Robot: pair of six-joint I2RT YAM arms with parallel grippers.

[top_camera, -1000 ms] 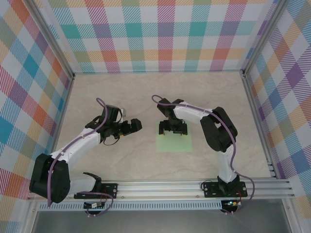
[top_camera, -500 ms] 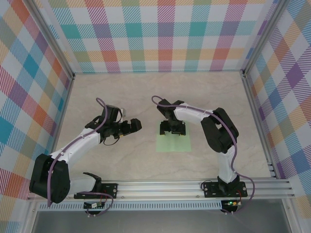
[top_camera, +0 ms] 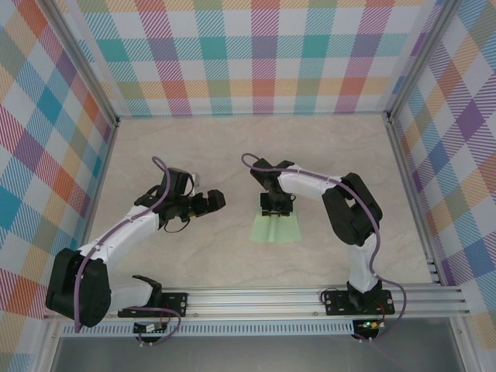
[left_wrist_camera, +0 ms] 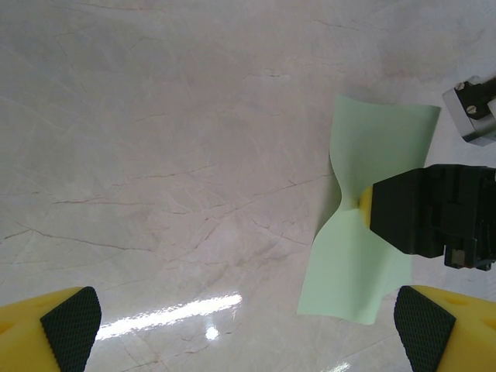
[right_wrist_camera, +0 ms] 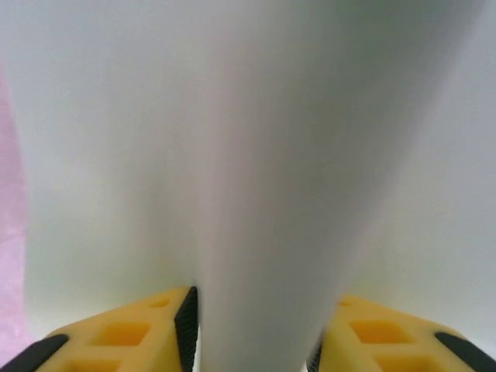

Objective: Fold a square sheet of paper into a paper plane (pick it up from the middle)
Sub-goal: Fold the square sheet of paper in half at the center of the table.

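The left gripper point(top_camera: 209, 201) hovers over bare bench point(top_camera: 155, 155), its jaws wide apart. To its right, the square sheet of paper point(top_camera: 280, 230) lies mid-bench, its far part hidden under the right gripper point(top_camera: 277, 211). The blurred right wrist view shows a raised paper ridge pinched between the fingers point(right_wrist_camera: 132, 333). The left wrist view shows the pale green sheet narrowed to a waist.
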